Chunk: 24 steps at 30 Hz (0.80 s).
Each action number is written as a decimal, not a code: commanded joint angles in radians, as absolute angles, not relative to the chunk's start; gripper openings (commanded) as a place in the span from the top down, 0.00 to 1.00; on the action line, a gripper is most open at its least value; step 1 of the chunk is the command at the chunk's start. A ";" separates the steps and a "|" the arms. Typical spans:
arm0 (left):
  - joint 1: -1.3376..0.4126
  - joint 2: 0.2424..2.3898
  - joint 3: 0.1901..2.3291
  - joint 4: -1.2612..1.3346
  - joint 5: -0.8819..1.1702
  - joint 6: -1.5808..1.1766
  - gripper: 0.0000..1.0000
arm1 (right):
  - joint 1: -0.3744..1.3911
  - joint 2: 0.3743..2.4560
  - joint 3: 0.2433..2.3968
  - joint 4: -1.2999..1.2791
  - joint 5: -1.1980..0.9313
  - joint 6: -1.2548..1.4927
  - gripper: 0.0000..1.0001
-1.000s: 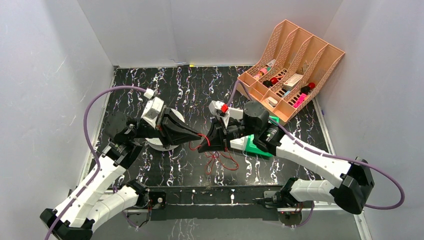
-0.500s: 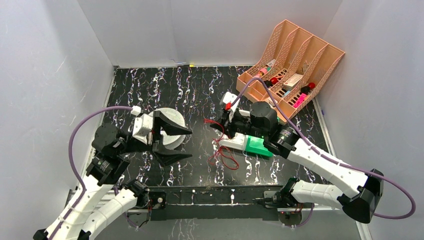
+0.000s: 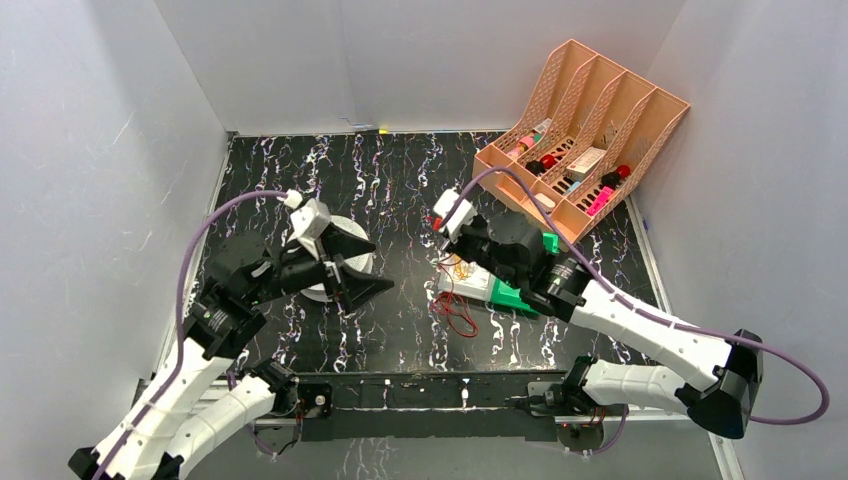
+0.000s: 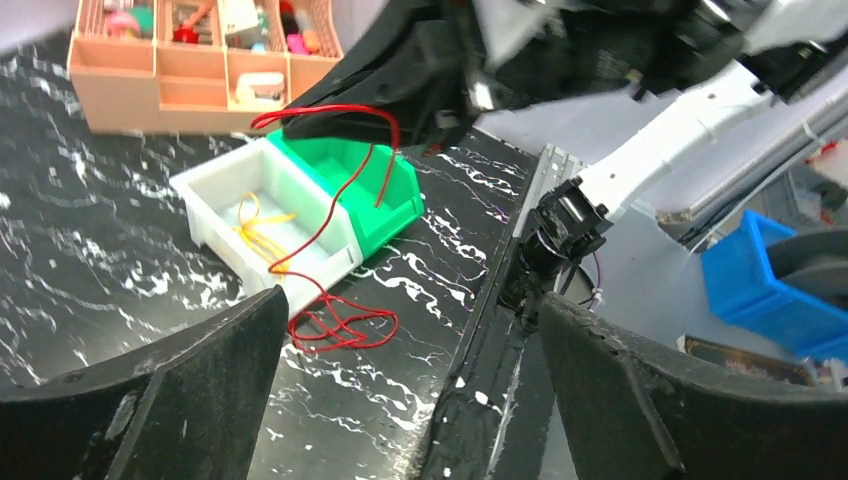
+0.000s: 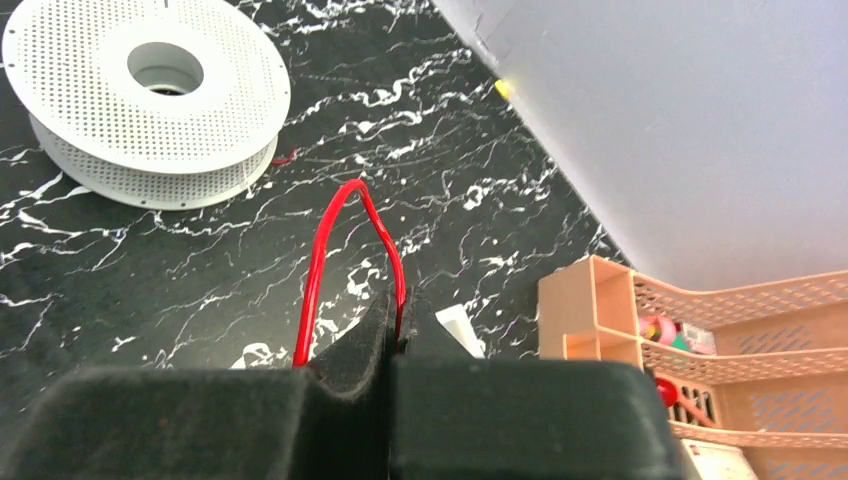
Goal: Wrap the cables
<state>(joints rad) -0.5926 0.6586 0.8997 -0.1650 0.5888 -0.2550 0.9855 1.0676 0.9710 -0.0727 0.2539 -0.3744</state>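
**A:** Where's the red cable [image 4: 340,322] sitting?

**B:** In two places. One loop is pinched in the right claw [image 5: 396,338], whose fingers are pressed together on it, up above the two small bins. From there it drops at the white bin's left end and crosses its near rim. The rest lies in a loose tangle on the bench [image 3: 300,170], just in front of that bin.

**A:** And the left claw [image 3: 383,265]?

**B:** Spread wide and holding nothing. It's well apart from the cable, near the white spool [image 5: 150,90].

**A:** So what worries you?

**B:** Three things. The cable is thread-thin and only a small bend of it sits between the fingers, so a pull against the tangle could slide it out. It also hangs over the bin rim, so drawing it up or sideways may catch there and drag or tip the bins, which look light. And a yellow wire [image 4: 262,232] lies inside the white bin right beside the red run, so the two could snarl together.

**A:** And the heap on the bench?

**B:** Its loops cross each other. Tugged from one end, I'd expect them to tighten into a knot rather than pay out.
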 commanded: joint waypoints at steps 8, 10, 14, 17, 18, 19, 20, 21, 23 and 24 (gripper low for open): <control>-0.595 0.752 0.925 -0.127 0.503 -0.573 0.02 | 1.229 1.010 0.751 0.423 0.516 -0.836 1.00; -0.596 0.779 0.927 -0.095 0.543 -0.621 0.03 | 1.270 1.007 0.712 0.506 0.532 -0.919 1.00; -0.595 0.842 0.936 -0.075 0.612 -0.679 0.05 | 1.331 1.010 0.660 0.623 0.563 -1.027 1.00; -0.596 0.877 0.924 -0.080 0.644 -0.697 0.07 | 1.368 1.022 0.641 0.681 0.587 -1.090 1.00; -0.595 0.886 0.919 -0.081 0.658 -0.702 0.08 | 1.378 1.030 0.638 0.689 0.593 -1.107 1.00; -0.595 0.896 0.912 -0.079 0.666 -0.709 0.08 | 1.384 1.038 0.637 0.699 0.598 -1.122 1.00; -0.596 0.902 0.906 -0.076 0.673 -0.718 0.09 | 1.389 1.044 0.635 0.711 0.604 -1.140 1.00; -0.595 0.909 0.902 -0.074 0.680 -0.722 0.11 | 1.393 1.050 0.631 0.731 0.609 -1.156 1.00; -0.596 0.920 0.903 -0.072 0.696 -0.724 0.16 | 1.400 1.058 0.621 0.778 0.614 -1.184 1.00; -0.595 0.922 0.903 -0.072 0.700 -0.723 0.18 | 1.403 1.060 0.621 0.787 0.612 -1.190 1.00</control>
<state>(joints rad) -0.5926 0.9264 0.9028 -0.1013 0.6319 -0.6933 1.3895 1.0508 0.6365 0.6144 0.5743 -1.1049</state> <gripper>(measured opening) 0.843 0.021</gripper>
